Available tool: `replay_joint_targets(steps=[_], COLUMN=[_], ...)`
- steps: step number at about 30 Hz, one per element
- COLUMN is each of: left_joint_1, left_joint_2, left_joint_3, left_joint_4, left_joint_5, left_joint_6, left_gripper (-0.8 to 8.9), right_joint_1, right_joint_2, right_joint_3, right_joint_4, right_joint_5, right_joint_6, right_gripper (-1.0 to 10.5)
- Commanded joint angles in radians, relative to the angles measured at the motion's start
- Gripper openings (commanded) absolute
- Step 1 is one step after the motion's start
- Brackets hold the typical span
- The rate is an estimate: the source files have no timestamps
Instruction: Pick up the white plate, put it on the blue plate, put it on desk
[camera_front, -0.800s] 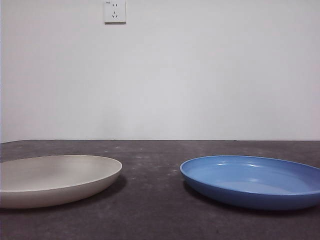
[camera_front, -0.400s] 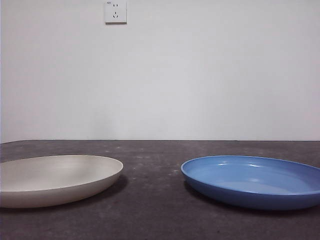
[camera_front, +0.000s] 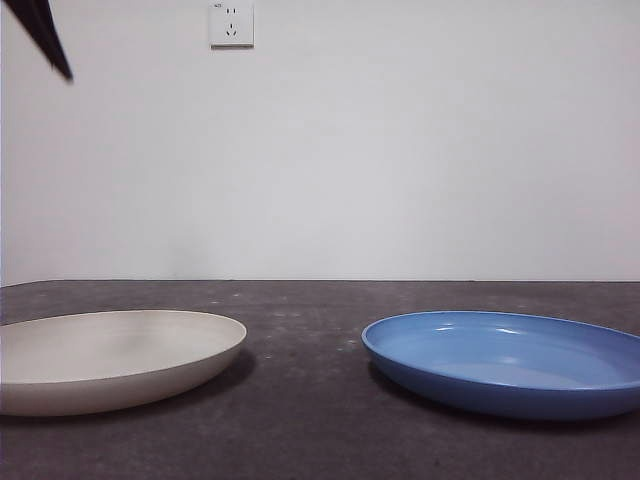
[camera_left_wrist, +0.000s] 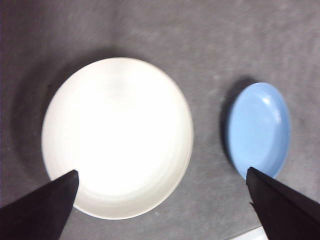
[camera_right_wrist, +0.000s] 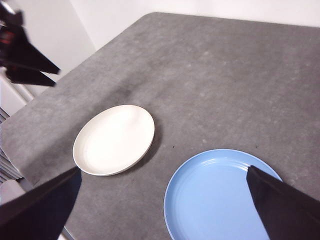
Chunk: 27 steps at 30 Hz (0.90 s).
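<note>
White plate (camera_left_wrist: 117, 137) lies flat on the desk (camera_left_wrist: 200, 40), empty, with nothing touching it. In the left wrist view it sits below and between the two jaw tips, nearer one jaw, whose tip overlaps its rim in the picture while hanging well above it. Left gripper (camera_left_wrist: 162, 175): jaws spread wide apart, holding nothing, high over the plate. In the front view only a black tip (camera_front: 40, 35) shows at an upper corner, on the white plate's side.

Blue plate (camera_left_wrist: 259, 130) also lies flat on the desk, beside the white plate with a bare strip of tabletop between them; its rim is overlapped in the left wrist view by the left gripper's other jaw tip.

Right gripper (camera_right_wrist: 162, 172): jaws likewise wide apart and empty, high above the desk, the blue plate under and between its tips, the white plate farther off.

Progress, as judged: nothing done yet. White plate not grasped, not lifted, not stacked. Left: descend, grasp its rim, carry it onto the blue plate, release.
</note>
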Motion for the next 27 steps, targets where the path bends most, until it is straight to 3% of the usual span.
replay_joint_targets(steps=[1,11,15,27], left_joint_1=[0.014,0.023,0.023,0.019], left_joint_2=[0.087,0.325,0.385,0.517], left_joint_3=[0.019,0.018,0.015,0.014], left_joint_4=[-0.005,0.005,0.023,0.084], left_joint_5=[-0.006,-0.018,-0.085,-0.080], left_joint_6=[0.048,0.085,0.094,0.097], left_gripper=[6.78,6.79,6.78,6.78], right_joint_1=[0.004,0.004,0.004,0.003], right_joint_2=[-0.007,-0.014,-0.014,-0.013], right_joint_3=[0.021,0.022,0.022,0.022], right_joint_4=[0.002,-0.002,-0.002,0.010], right_joint_5=[0.003,0.003,0.003,0.013], right_joint_6=[0.011,0.017,0.019,0.019], right_gripper=[6.3,6.3,6.3,6.3])
